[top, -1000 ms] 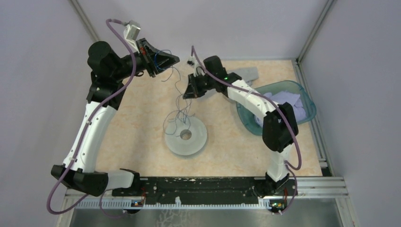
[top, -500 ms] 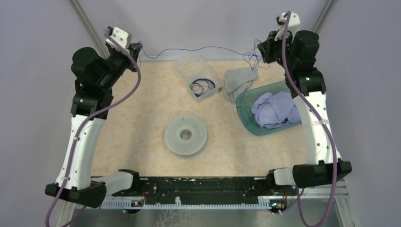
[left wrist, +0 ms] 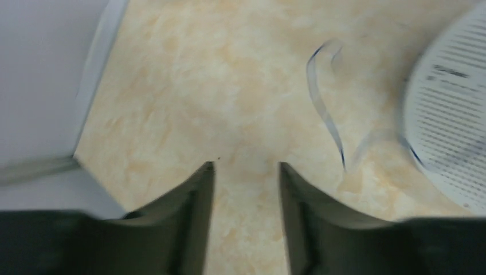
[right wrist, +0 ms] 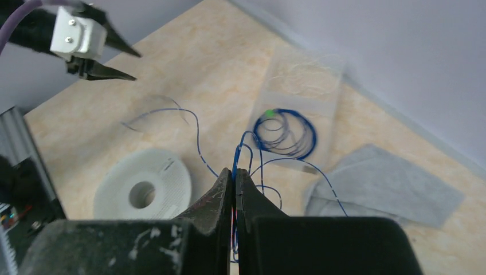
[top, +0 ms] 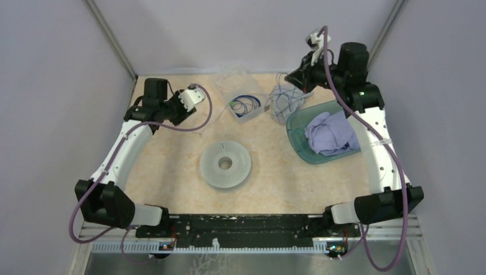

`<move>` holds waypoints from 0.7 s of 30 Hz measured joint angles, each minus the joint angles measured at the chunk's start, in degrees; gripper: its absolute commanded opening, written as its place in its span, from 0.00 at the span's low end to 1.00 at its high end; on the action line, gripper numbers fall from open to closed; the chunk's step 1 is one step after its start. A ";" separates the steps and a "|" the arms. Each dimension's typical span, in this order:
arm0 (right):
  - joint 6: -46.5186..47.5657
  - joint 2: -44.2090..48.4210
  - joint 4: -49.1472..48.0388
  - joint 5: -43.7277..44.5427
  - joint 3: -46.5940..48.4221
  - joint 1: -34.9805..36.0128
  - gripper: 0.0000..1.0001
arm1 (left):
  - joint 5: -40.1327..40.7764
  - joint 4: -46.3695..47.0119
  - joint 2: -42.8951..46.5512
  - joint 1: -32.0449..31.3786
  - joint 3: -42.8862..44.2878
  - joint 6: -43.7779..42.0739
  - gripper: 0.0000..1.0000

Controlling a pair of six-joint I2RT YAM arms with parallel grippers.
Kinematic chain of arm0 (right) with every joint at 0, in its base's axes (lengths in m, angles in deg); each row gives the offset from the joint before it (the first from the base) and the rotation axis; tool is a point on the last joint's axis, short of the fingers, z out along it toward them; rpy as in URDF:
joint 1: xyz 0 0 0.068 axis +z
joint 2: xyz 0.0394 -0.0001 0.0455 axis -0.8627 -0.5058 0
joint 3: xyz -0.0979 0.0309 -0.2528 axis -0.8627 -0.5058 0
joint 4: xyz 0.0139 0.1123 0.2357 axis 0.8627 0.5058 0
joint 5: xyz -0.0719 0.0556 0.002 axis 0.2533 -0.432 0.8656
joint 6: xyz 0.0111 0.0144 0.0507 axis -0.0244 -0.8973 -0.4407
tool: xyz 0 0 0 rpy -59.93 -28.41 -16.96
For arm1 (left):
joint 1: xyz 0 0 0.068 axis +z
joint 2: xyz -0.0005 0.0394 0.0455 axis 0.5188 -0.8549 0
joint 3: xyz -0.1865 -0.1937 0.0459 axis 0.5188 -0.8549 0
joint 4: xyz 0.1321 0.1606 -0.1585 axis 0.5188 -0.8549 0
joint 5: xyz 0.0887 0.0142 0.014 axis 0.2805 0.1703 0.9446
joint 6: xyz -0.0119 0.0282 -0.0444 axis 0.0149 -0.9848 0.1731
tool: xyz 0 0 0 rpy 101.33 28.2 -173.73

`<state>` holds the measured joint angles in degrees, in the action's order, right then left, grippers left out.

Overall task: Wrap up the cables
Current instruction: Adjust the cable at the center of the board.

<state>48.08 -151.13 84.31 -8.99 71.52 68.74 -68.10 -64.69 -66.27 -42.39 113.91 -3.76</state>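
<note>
Far right of the pale surface [top: 172,172], the right end effector [right wrist: 234,172] is held up above the clutter with its fingers closed tight on the thin dark cable [right wrist: 198,143]. From the pinch, one strand runs out to the left and curls down onto the surface beyond the single pale spool [top: 238,166]. Other strands loop just under the fingers, and one trails right across the one grey cloth [right wrist: 390,183].

From above, those loops hang below the end effector, between a clear packet [right wrist: 298,86] and a teal basin [top: 295,143]. How many separate strands there are cannot be told.

Across the surface, at the far left, the left end effector [left wrist: 245,172] hovers over bare tabletop. Its two fingers are parted by a modest gap with nothing between them. A loose, blurred curl of the cable lies ahead of its fingertips, apart from them and just beside the spool's rim.

The spool lies flat near the middle, well apart from both end effectors, and no cable can be made out wound on it. The packet holds one coil of bright blue wire [right wrist: 312,137] with a green end. The basin holds one crumpled lilac cloth [top: 332,132].
</note>
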 measured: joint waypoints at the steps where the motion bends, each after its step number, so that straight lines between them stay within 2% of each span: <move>1: 0.15 -0.52 0.26 -1.60 -0.90 1.20 0.00 | -3.34 -3.13 -1.16 0.00 0.81 -1.25 0.79; 3: 0.59 -1.57 0.96 -4.28 -2.23 4.17 0.00 | -10.23 -8.61 -3.02 0.00 3.43 -2.91 0.96; 4: 0.72 -1.88 1.07 -5.55 -2.97 5.42 0.00 | -14.36 -11.26 -3.85 0.00 5.46 -3.15 1.00; 6: 0.74 -2.16 1.11 -7.74 -4.04 7.10 0.00 | -21.70 -13.27 -4.68 -0.02 9.20 -3.13 1.00; 9: -0.46 -2.51 -0.07 -12.55 -4.70 8.39 0.00 | -32.76 -10.16 -4.81 -0.66 13.68 2.21 0.94; 12: -1.70 -2.54 -2.16 -17.51 -4.70 8.39 0.00 | -39.78 -1.55 -4.85 -2.82 14.43 11.21 0.90; 15: -3.10 -2.54 -4.24 -22.95 -4.79 8.50 0.00 | -44.48 5.64 -5.88 -7.32 14.49 18.82 0.85; 17: -3.56 -2.60 -5.35 -25.70 -5.05 8.72 0.00 | -46.75 8.66 -7.21 -9.64 15.02 22.86 0.78; 21: -4.33 -2.89 -6.60 -29.03 -5.97 9.03 0.00 | -50.18 15.21 -10.78 -12.98 16.37 31.19 0.72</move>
<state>43.76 -154.02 77.71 -38.02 65.55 77.77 -118.29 -49.47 -77.05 -55.37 130.28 27.43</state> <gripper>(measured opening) 0.013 0.757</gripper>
